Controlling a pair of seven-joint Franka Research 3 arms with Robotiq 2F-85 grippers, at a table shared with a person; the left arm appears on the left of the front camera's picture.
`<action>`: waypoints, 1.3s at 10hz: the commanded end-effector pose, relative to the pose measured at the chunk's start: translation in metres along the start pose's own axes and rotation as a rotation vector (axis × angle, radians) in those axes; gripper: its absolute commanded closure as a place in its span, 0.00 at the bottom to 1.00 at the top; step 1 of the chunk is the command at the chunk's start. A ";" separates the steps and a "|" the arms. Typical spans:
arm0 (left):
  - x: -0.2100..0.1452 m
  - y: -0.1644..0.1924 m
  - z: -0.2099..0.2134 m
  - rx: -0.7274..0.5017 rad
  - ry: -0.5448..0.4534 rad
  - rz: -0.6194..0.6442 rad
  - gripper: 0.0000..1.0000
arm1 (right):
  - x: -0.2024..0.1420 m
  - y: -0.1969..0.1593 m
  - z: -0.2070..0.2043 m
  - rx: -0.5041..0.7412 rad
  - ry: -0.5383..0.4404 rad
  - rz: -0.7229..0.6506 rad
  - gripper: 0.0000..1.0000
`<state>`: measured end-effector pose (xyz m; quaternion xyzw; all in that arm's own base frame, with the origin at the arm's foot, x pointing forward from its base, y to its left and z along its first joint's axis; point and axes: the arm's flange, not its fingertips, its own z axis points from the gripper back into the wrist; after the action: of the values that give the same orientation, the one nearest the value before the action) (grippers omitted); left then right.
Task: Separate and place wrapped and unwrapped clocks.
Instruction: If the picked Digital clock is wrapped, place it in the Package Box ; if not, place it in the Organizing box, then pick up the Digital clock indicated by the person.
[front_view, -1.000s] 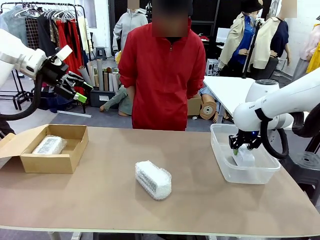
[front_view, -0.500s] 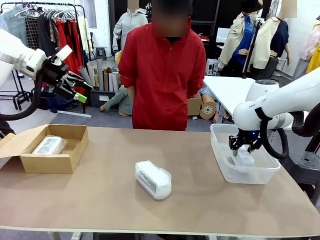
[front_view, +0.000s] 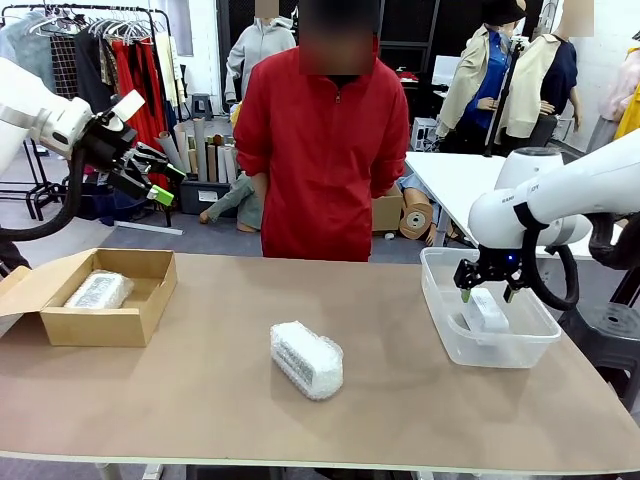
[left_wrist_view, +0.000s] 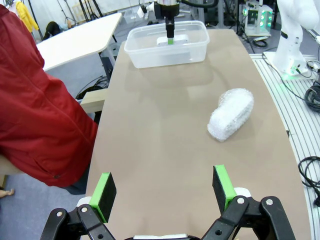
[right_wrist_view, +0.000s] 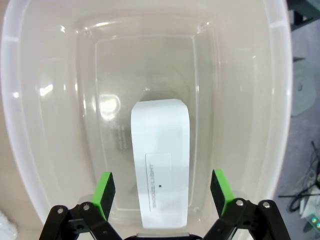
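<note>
The right gripper (front_view: 487, 292) hangs over the clear tub (front_view: 450, 342) at the right of the front view, its green pads (right_wrist_view: 105, 192) spread wide and pinching nothing. In the right wrist view the gripper (right_wrist_view: 162, 187) looks straight down into the tub (right_wrist_view: 15, 125), where the bare clock (right_wrist_view: 160, 160) – smooth, white, with faint print on its face – lies flat on the bottom, lengthwise up the frame, below the gap between the pads. From the front, the bare clock (front_view: 488, 308) shows through the tub's wall.

The left gripper (front_view: 158, 187) is raised at the upper left of the front view, well above the table (front_view: 200, 400), also spread and holding nothing; its wrist view shows the gripper (left_wrist_view: 165, 185) over bare tabletop. One wrapped clock (front_view: 306, 359) sits in the lower middle of the table – right of centre in the left wrist view (left_wrist_view: 231, 115). A second wrapped clock (front_view: 98, 290) lies inside the open cardboard box (front_view: 150, 305) at the left. A person (front_view: 325, 150) in a red jacket stands at the far edge.
</note>
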<state>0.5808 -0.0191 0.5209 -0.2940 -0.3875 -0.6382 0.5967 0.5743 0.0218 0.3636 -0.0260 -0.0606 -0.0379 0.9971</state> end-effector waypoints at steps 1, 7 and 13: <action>0.001 0.000 0.002 0.003 -0.001 -0.005 0.00 | 0.005 0.005 0.029 0.003 0.029 0.011 0.00; 0.001 0.000 0.002 0.003 -0.001 -0.005 0.00 | 0.010 0.007 0.091 0.019 0.122 0.161 0.00; 0.001 0.000 0.002 0.003 -0.001 -0.005 0.00 | 0.008 0.010 0.091 -0.003 0.110 0.153 0.00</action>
<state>0.5808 -0.0191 0.5209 -0.2940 -0.3875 -0.6382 0.5967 0.5735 0.0344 0.4541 -0.0285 -0.0034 0.0424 0.9987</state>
